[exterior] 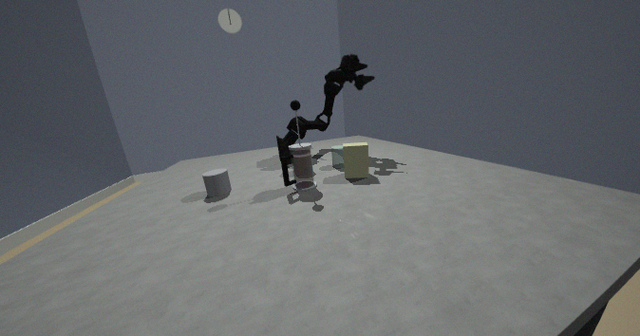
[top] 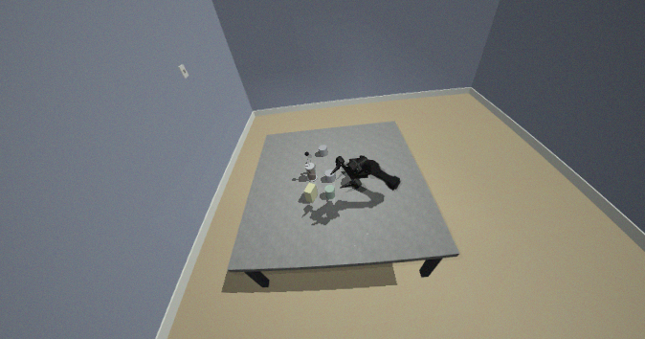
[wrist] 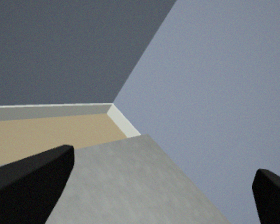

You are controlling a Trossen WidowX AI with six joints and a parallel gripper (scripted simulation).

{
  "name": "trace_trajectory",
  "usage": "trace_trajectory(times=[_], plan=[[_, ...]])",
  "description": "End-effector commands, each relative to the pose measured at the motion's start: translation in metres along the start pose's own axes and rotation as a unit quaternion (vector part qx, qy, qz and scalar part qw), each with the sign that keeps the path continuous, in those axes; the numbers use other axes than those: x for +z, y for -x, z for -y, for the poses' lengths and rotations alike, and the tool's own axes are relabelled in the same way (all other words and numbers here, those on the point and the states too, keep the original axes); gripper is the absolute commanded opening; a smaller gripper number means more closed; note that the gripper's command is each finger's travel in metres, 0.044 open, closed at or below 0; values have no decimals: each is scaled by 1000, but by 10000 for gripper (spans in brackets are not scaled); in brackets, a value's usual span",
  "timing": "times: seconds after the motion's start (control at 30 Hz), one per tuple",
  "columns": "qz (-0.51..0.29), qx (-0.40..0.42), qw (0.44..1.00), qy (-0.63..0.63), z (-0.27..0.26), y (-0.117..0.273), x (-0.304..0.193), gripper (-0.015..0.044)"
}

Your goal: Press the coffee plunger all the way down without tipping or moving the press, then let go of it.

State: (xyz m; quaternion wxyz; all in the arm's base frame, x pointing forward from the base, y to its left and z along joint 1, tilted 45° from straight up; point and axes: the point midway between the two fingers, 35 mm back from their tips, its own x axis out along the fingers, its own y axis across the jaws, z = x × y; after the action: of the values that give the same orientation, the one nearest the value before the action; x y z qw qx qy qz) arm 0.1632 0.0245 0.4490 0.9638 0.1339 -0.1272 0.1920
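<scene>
Grey matte table in a blue-walled room, with coffee press and raised arm.

No writing is legible on any item. Near to far in the exterior view: a plain grey cylinder; the coffee press, an upright brown cylinder with pale lid, thin rod and black ball knob standing high; a yellow box beside a pale green cup; behind, the black arm with its gripper aloft, well apart from the press, jaws spread wide and empty.
</scene>
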Motion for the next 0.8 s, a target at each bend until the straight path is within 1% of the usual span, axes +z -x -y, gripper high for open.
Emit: trace_trajectory(times=[0.0, 0.03, 0.13, 0.3, 0.53, 0.77], plan=[[-2, -3, 1000, -1, 3, -1, -1, 426], [-5, -8, 1000, -3, 8, -2, -1, 440], [-12, -34, 999, -37, 31, -7, -6, 440], [-26, -86, 995, -33, 78, -16, -18, 440], [-122, -154, 976, -92, 175, -18, -63, 440], [-209, -195, 940, -186, 265, 9, -127, 440]])
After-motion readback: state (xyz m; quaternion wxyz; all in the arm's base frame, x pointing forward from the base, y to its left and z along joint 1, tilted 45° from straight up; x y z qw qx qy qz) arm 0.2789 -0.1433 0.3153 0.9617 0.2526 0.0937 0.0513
